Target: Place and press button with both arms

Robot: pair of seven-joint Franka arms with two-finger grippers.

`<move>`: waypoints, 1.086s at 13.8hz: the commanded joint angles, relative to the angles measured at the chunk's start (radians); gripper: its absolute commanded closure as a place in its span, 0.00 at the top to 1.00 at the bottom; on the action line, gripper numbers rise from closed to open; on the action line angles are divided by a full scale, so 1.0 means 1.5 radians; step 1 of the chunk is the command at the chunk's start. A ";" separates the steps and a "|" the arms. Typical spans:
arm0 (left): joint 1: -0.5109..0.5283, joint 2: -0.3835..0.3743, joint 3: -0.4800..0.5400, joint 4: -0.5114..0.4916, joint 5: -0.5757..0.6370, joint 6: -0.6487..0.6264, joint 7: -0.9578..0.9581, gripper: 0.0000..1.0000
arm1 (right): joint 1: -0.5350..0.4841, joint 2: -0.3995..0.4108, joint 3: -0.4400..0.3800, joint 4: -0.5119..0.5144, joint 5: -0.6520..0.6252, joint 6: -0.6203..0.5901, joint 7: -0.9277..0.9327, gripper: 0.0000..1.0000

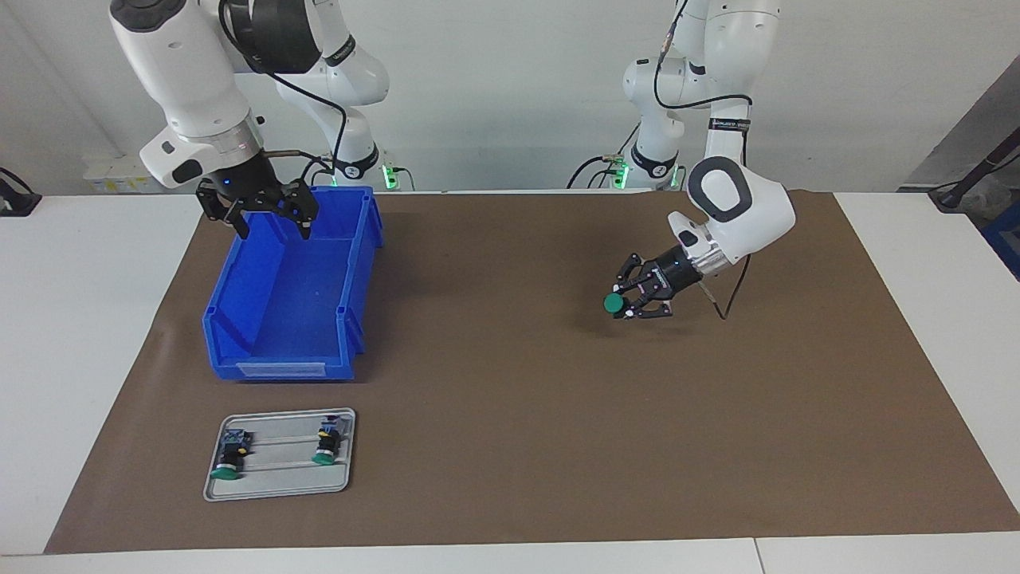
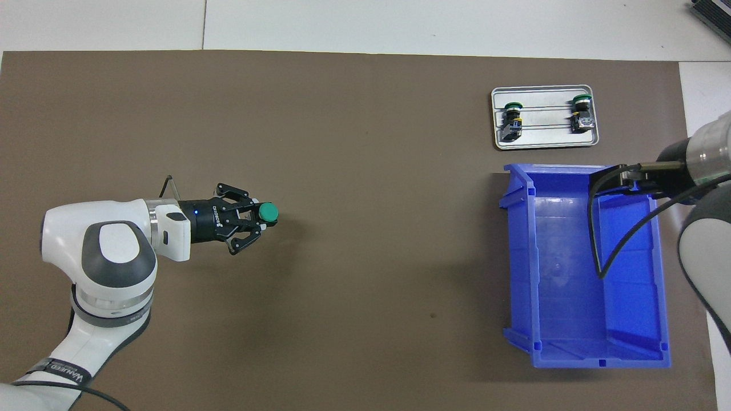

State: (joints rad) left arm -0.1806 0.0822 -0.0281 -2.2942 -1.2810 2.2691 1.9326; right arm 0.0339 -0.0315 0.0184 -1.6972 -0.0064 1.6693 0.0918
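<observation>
The left gripper is closed on the button, holding it by its black body just above the brown mat, green cap pointing toward the table's middle. The button looks light, rigid and smooth, so a grip across the short body leaves the cap free for pressing. The right gripper hangs open and empty over the blue bin. Farther from the robots, a grey tray carries two more buttons.
</observation>
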 commanded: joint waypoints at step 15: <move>0.087 0.033 -0.003 -0.112 -0.279 -0.238 0.331 0.11 | -0.002 -0.016 0.002 -0.017 0.013 0.005 0.006 1.00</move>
State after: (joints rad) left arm -0.0453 0.1064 -0.0311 -2.4627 -1.6449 1.9509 2.3728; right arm 0.0339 -0.0318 0.0184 -1.6974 -0.0064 1.6693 0.0918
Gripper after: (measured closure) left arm 0.656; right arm 0.000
